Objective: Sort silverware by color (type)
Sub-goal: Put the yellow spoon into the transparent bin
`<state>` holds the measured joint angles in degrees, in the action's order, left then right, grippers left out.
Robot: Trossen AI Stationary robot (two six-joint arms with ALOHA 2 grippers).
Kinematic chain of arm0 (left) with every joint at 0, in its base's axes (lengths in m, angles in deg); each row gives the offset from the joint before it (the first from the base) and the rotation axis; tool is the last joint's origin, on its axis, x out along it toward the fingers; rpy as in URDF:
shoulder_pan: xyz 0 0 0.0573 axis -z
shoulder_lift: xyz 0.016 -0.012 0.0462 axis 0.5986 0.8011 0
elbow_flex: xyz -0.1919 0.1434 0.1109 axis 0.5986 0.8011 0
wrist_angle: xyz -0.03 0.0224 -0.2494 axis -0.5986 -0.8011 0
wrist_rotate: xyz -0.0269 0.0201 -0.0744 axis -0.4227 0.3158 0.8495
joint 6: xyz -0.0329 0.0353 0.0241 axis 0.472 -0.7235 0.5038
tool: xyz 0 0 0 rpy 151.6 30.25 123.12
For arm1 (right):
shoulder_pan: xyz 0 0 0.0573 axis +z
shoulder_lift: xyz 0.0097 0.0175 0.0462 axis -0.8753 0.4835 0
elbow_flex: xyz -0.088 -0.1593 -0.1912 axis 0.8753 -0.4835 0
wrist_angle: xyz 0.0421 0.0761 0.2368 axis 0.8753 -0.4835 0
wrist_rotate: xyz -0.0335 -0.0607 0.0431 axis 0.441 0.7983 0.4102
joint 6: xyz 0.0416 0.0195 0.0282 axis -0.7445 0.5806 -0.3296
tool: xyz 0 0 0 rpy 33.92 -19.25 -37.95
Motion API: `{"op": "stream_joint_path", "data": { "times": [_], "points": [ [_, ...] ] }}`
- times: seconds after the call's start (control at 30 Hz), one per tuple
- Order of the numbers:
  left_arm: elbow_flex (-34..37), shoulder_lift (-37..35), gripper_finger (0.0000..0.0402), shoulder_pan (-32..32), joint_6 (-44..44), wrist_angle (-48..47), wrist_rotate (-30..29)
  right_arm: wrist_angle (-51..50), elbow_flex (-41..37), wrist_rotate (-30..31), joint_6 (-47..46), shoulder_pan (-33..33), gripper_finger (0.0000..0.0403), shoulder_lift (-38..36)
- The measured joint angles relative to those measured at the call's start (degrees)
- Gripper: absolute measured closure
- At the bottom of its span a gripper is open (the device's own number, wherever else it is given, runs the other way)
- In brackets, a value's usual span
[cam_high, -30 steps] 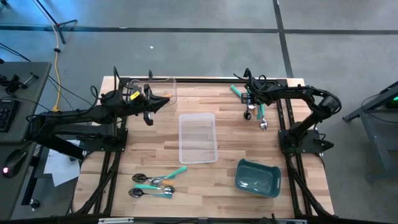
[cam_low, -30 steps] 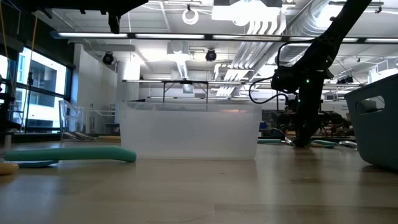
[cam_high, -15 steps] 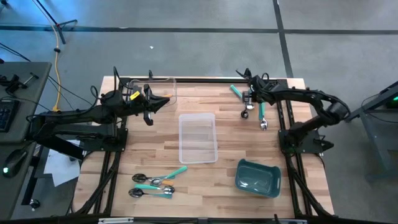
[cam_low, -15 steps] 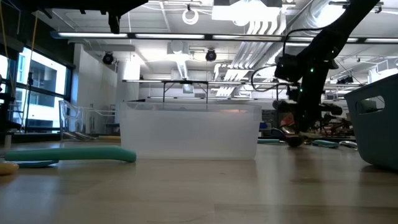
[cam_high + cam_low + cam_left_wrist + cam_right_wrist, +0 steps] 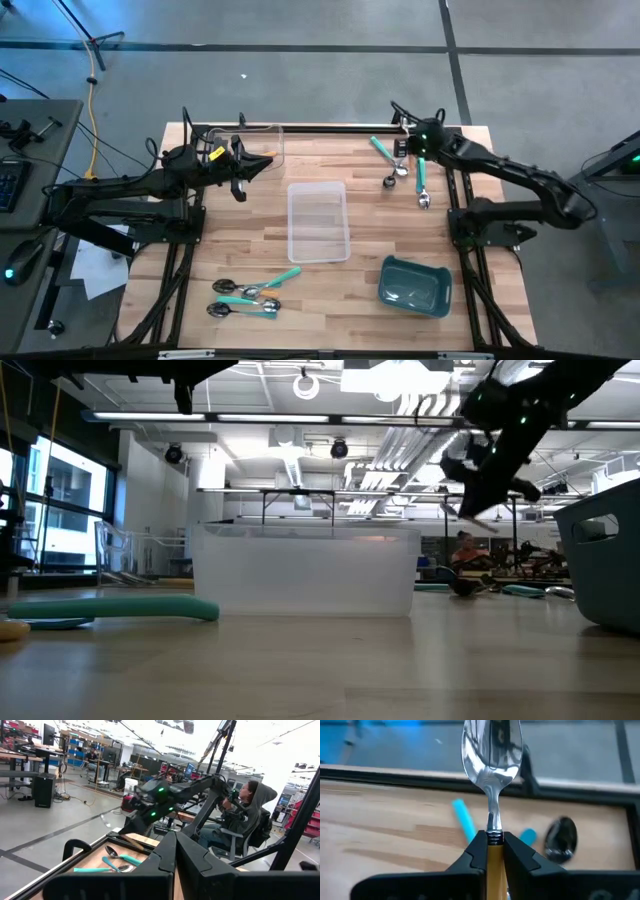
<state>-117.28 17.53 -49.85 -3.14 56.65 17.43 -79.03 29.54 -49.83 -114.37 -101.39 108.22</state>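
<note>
While right fingers [image 5: 492, 851] clamp yellow-handled spoon [image 5: 492, 755], no legible writing

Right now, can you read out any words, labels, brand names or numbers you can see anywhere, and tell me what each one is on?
None: no readable text shows in any view.
The spoon held by the right gripper, the clear tray and the teal bin carry no visible markings.
The monitors and shelves in the room behind are too small and blurred to read.
</note>
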Motion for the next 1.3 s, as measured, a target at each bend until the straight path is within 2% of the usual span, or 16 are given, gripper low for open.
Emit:
{"op": "stream_joint_path", "data": {
  "times": [0.23,0.37,0.47,0.63,0.83,0.97,1.17,1.3],
  "points": [
    [0.00,-0.01,0.0401,0.00,0.00,-0.01,0.01,0.30,-0.01,-0.83,5.45,8.11,0.0382,-8.63],
    [0.00,-0.02,0.0402,0.00,0.00,0.00,-0.01,7.15,-2.94,-2.48,5.20,13.25,0.0382,-10.91],
    [0.00,0.00,0.0402,-0.01,0.00,-0.02,-0.02,17.37,-6.70,-3.08,2.71,17.41,0.0382,-10.87],
    [0.00,-0.01,0.0401,-0.02,0.00,-0.46,-0.71,35.32,-10.95,-3.61,1.54,24.01,0.0382,-8.35],
    [0.00,2.09,0.0402,-0.02,0.03,-0.27,-0.79,46.87,-6.89,-7.03,6.21,29.07,0.0382,-2.74],
    [0.00,5.24,0.0401,0.04,1.51,2.36,-0.42,50.16,-1.55,-10.68,11.69,30.71,0.0382,1.45],
    [0.00,8.39,0.0402,0.07,2.51,10.19,4.27,55.31,3.35,-20.04,13.43,31.26,0.0382,6.20],
    [0.00,9.05,0.0401,0.07,2.44,10.49,4.45,58.46,4.43,-21.87,14.25,32.17,0.0382,8.51]
  ]
}}
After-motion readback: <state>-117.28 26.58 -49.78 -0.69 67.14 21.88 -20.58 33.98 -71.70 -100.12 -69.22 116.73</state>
